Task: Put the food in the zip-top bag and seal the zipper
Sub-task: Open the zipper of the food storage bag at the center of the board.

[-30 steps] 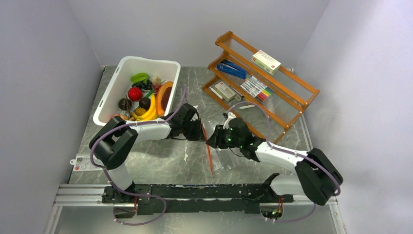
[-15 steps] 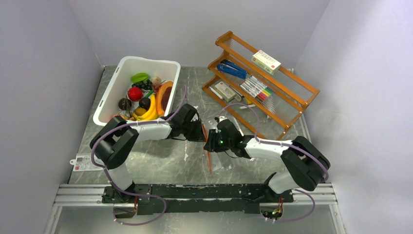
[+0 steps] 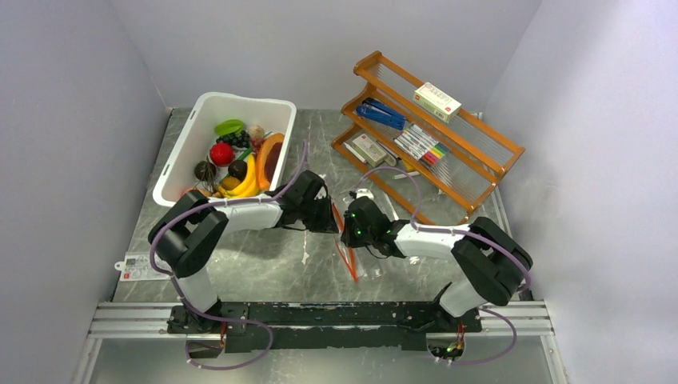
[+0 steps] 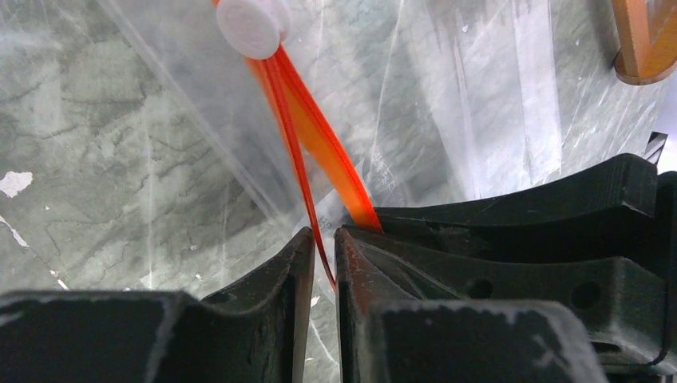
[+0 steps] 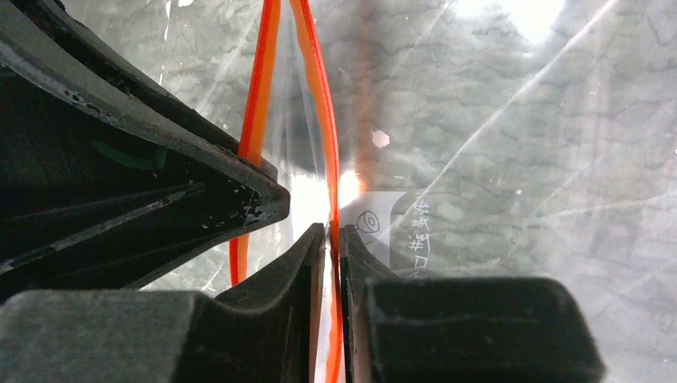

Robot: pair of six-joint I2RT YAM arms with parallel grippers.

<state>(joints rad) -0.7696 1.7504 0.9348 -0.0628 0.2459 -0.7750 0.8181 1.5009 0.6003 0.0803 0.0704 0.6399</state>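
The clear zip-top bag [image 3: 369, 254] lies on the table between the arms, its mouth facing left. Its orange-red zipper [image 3: 344, 250] is split into two lips. My left gripper [image 3: 333, 221] is shut on one lip [image 4: 302, 152], below the white slider tab [image 4: 249, 24]. My right gripper [image 3: 347, 233] is shut on the other lip [image 5: 323, 120], beside the white label patch [image 5: 403, 231]. The two grippers almost touch. The food sits in the white bin [image 3: 182, 160]: bananas [image 3: 246, 182], red fruit [image 3: 221, 154], grapes [image 3: 237, 139], orange-rimmed slab [image 3: 270, 156].
A wooden rack [image 3: 472, 172] with markers, a box and blue items stands at the back right. A small white card [image 3: 137, 266] lies at the front left. Grey walls close in both sides.
My right arm has turned a little, lowering its gripper beside the left gripper at the bag's mouth. The left arm has hardly moved.
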